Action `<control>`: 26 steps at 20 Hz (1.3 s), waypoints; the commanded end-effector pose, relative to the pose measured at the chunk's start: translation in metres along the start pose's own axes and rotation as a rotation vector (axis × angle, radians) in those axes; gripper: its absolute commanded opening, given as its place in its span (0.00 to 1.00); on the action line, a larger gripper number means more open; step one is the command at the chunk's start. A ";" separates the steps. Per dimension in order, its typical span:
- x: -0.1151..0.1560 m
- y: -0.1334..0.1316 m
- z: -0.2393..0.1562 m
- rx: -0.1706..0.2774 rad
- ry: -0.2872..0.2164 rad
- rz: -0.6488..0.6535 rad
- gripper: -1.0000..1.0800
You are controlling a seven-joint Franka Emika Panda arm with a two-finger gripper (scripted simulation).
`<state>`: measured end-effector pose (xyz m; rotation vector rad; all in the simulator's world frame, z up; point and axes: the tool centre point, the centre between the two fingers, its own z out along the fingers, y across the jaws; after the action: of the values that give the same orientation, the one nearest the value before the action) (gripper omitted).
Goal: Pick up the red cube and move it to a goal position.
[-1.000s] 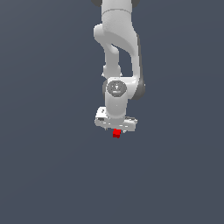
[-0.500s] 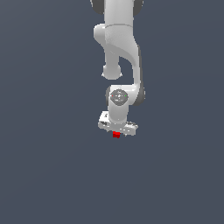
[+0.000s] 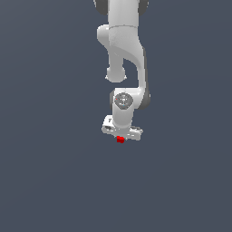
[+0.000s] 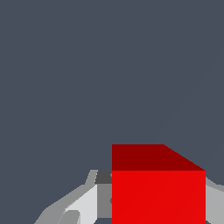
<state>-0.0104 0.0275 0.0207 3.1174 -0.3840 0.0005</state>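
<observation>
The red cube (image 3: 120, 139) shows as a small bright red block just under the white hand of the arm, near the middle of the exterior view. My gripper (image 3: 120, 138) is shut on it, and the hand hides most of the fingers there. In the wrist view the red cube (image 4: 158, 192) fills the near part of the picture, with grey fingers (image 4: 83, 205) pressed against its sides. The cube still rests on the flat grey floor.
The white arm (image 3: 123, 54) comes down from the top of the exterior view to the hand. A plain dark grey floor (image 3: 54, 172) lies all around it.
The arm has barely moved; the hand and cube sit at about the same height in the exterior view as one second ago. The fingers have just closed on the cube.
</observation>
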 end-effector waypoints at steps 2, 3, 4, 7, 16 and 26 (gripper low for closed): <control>0.000 0.000 0.000 0.000 0.000 0.000 0.00; 0.000 0.000 -0.001 0.000 0.000 0.000 0.00; 0.000 0.000 -0.002 0.000 0.000 0.000 0.00; -0.001 0.002 -0.009 0.000 0.000 0.000 0.00; -0.004 0.013 -0.060 0.000 0.000 0.000 0.00; -0.009 0.035 -0.166 0.001 0.000 0.001 0.00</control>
<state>-0.0259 -0.0006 0.1682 3.1180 -0.3854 -0.0013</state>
